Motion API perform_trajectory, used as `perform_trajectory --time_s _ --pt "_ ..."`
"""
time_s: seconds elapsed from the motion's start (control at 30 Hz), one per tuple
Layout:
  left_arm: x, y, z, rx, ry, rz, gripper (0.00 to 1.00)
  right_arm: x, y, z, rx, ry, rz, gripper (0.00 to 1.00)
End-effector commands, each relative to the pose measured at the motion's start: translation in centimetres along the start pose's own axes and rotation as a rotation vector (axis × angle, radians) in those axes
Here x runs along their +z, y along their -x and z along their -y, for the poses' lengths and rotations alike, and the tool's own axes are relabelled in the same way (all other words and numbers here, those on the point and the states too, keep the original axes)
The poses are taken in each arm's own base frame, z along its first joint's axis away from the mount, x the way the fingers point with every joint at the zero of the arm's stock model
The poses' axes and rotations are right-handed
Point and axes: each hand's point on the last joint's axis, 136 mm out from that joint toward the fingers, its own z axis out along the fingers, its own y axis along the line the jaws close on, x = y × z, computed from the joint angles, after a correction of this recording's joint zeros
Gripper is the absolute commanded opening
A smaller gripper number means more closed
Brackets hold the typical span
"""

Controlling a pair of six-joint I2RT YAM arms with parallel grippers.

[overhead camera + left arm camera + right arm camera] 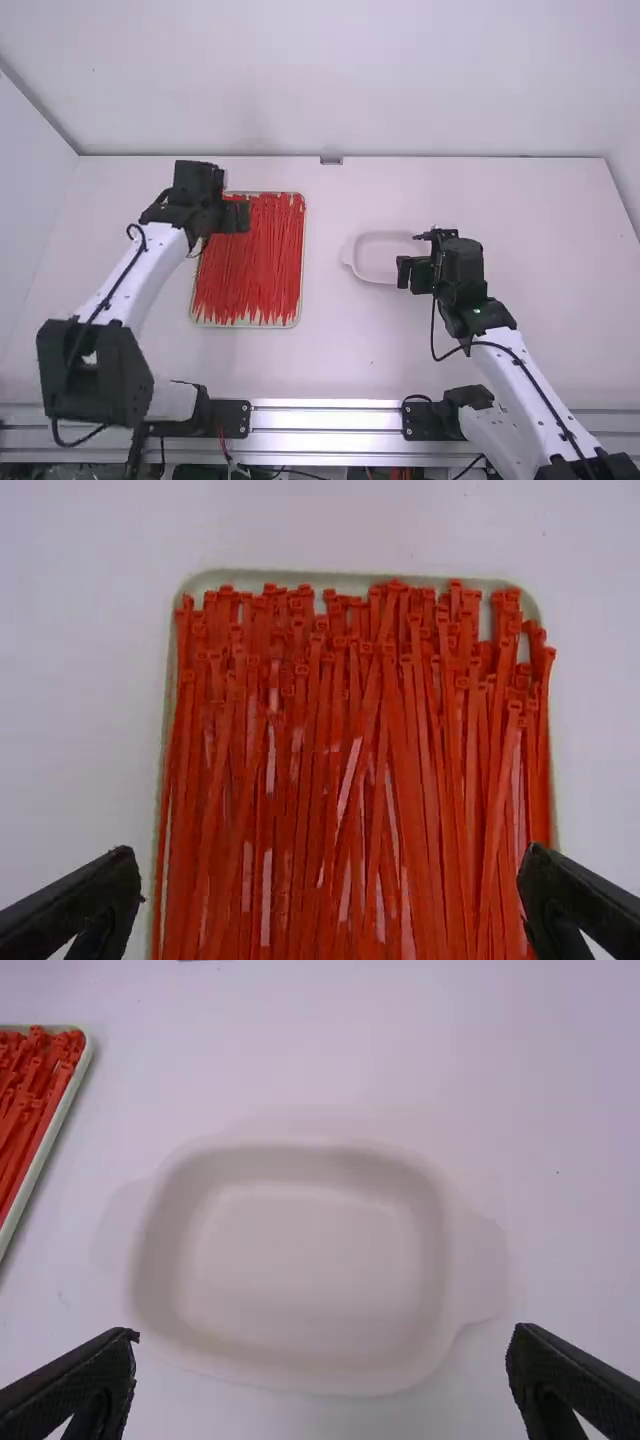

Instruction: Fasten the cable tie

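A thick pile of red cable ties [250,262] [360,780] [25,1100] lies lengthwise on a pale tray [298,300] [200,580] left of the table's middle. My left gripper [228,217] [330,920] hovers open over the tray's far left end, its fingers spread wide above the ties with nothing between them. My right gripper [412,272] [320,1400] is open over the right end of a white handled dish [372,258] [300,1260], which is empty.
The white table [450,190] stretches bare around the tray and dish. A grey wall rises at the left, and an aluminium rail [320,412] runs along the front edge by the arm bases.
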Motion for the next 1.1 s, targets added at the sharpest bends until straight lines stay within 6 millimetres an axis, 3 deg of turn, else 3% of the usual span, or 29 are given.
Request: perform_trajectory --time_s 0.0,0.17,0.37,0.43,0.53,0.8,1.07 --pt "1.1 1.8 1.6 0.082 -0.066 -0.017 0.99 -0.3 1.6 -0.3 -0.006 0.005 0.032 0.99" --pt "3.5 3.9 1.7 0.079 -0.065 -0.064 0.99 -0.3 1.6 -0.3 -0.006 0.005 0.032 0.98" --pt "8.3 6.0 2.8 0.051 -0.085 -0.09 0.99 -0.3 1.6 -0.3 -0.006 0.005 0.032 0.99" --pt "9.3 6.0 3.0 0.049 -0.101 -0.093 1.0 -0.3 1.6 -0.3 -0.006 0.004 0.032 0.98" --pt "12.4 5.5 3.4 0.021 -0.131 -0.097 0.94 -0.3 1.6 -0.3 -0.006 0.005 0.033 0.99" --pt "16.4 3.2 4.0 0.01 -0.139 -0.148 0.88 -0.3 1.6 -0.3 -0.006 0.005 0.032 0.99" --pt "17.3 2.7 4.7 0.031 -0.096 -0.15 0.82 -0.3 1.6 -0.3 -0.006 0.005 0.032 0.99"
